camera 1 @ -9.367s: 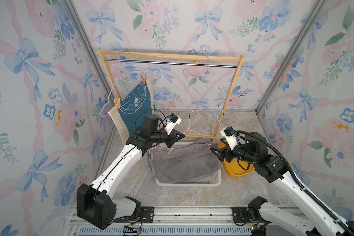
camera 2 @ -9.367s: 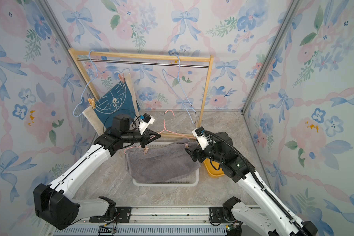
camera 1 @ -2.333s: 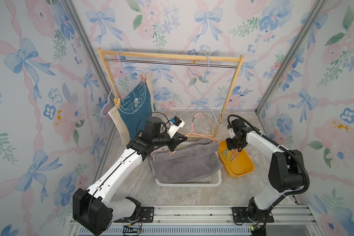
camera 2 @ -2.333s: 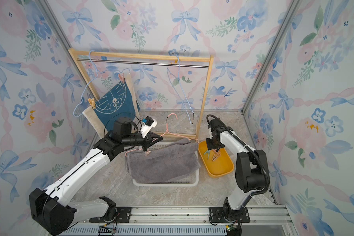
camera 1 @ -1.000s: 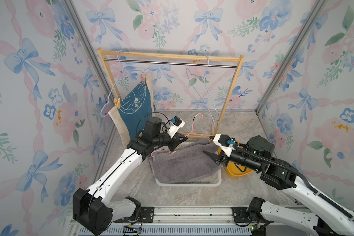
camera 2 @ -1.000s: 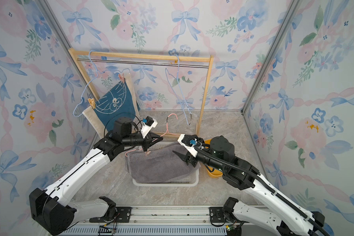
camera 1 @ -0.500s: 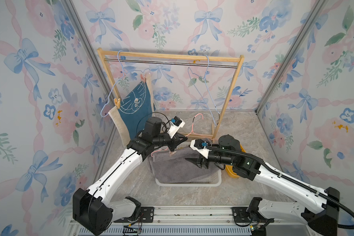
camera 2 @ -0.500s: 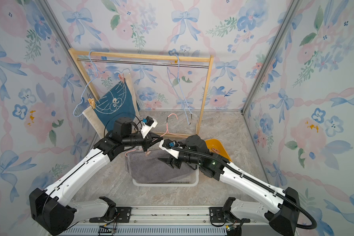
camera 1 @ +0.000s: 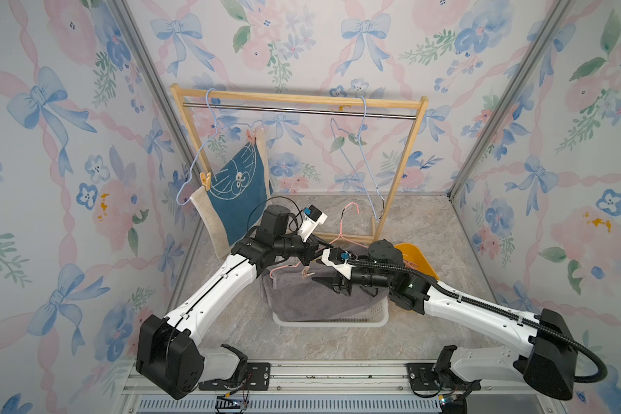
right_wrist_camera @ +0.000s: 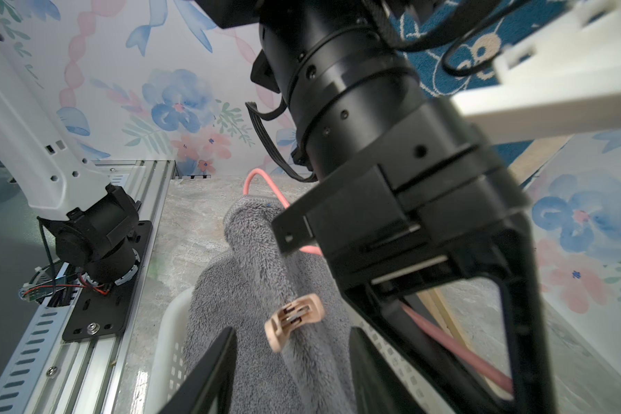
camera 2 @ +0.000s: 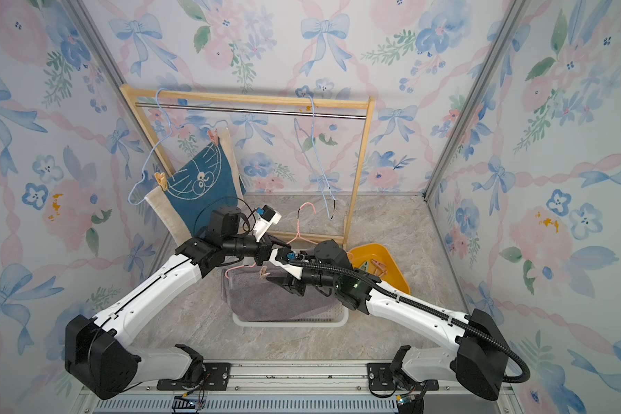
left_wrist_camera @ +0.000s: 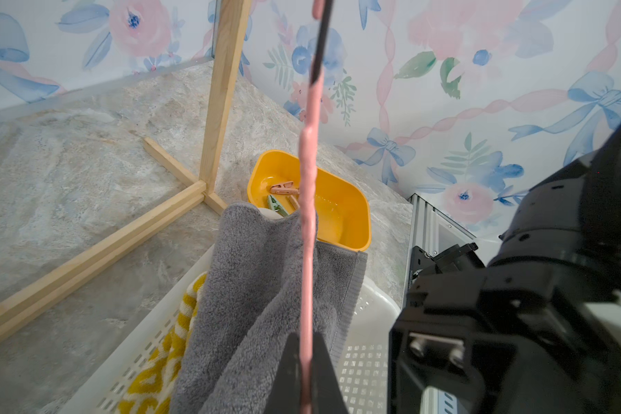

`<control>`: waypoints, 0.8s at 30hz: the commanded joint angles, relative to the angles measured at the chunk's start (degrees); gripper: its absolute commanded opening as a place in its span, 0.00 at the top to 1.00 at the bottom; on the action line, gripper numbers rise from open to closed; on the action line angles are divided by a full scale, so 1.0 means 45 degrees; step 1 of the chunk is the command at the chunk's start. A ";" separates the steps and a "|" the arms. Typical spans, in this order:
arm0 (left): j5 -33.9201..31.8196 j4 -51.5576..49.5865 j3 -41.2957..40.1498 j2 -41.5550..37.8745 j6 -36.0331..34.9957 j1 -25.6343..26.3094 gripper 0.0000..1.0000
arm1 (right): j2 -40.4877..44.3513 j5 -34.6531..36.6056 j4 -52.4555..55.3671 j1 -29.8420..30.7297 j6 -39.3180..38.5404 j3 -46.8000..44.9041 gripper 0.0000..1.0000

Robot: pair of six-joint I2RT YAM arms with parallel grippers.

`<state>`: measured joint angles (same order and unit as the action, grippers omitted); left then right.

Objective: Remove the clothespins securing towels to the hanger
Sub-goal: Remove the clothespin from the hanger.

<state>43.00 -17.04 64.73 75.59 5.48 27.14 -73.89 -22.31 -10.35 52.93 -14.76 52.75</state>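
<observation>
Where the wooden rack [camera 1: 302, 96] stood at the far left, a dark blue towel [camera 1: 239, 193] hung from a wire hanger, pinned by an orange clothespin [camera 1: 206, 180] at its lower corner and a pink clothespin [camera 1: 250, 137] at its upper one. Nearer the middle, the left gripper [left_wrist_camera: 304, 372] was clamped tight on the pink hanger [left_wrist_camera: 308, 200]. The grey towel [left_wrist_camera: 259, 286] draped from that hanger into the white basket [camera 1: 330, 320], over a yellow-and-white towel [left_wrist_camera: 158, 362]. A peach clothespin [right_wrist_camera: 294, 317] gripped the grey towel's fold. The right gripper [right_wrist_camera: 293, 344] stood partly open, one jaw on each side of that pin, touching neither side. Farther right, the yellow bin [left_wrist_camera: 352, 222] held loose pins [left_wrist_camera: 283, 188].
</observation>
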 commanded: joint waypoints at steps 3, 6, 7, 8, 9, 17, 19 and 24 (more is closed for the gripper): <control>0.0924 0.0407 -0.0029 0.0091 0.0602 0.0103 1.00 | -0.0367 -0.0370 -0.0660 0.0425 -0.0470 -0.0214 0.47; 0.1136 0.0403 -0.0029 0.0117 0.0638 0.0113 1.00 | -0.0465 -0.0299 -0.0820 0.0514 -0.0586 -0.0334 0.45; 0.1180 0.0407 -0.0029 0.0118 0.0640 0.0113 1.00 | -0.0503 -0.0285 -0.0824 0.0524 -0.0643 -0.0346 0.45; 0.1186 0.0407 -0.0017 0.0116 0.0639 0.0106 1.00 | -0.0533 -0.0232 -0.0818 0.0552 -0.0726 -0.0358 0.43; 0.1186 0.0407 -0.0028 0.0097 0.0625 0.0116 1.00 | -0.0565 -0.0120 -0.0859 0.0582 -0.0831 -0.0392 0.41; 0.1244 0.0415 -0.0087 0.0040 0.0522 0.0176 1.00 | -0.0872 0.0015 -0.0667 0.0602 -0.1286 -0.0066 0.39; 0.1225 0.0425 -0.0077 0.0018 0.0512 0.0180 1.00 | -0.1015 0.0015 -0.0609 0.0588 -0.1376 0.0031 0.39; 0.1227 0.0413 -0.0079 0.0038 0.0463 0.0208 1.00 | -0.1158 -0.0031 -0.0603 0.0447 -0.1479 0.0169 0.38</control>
<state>46.78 -16.75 64.71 75.59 7.75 27.46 -78.32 -22.09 -12.99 54.92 -20.45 51.92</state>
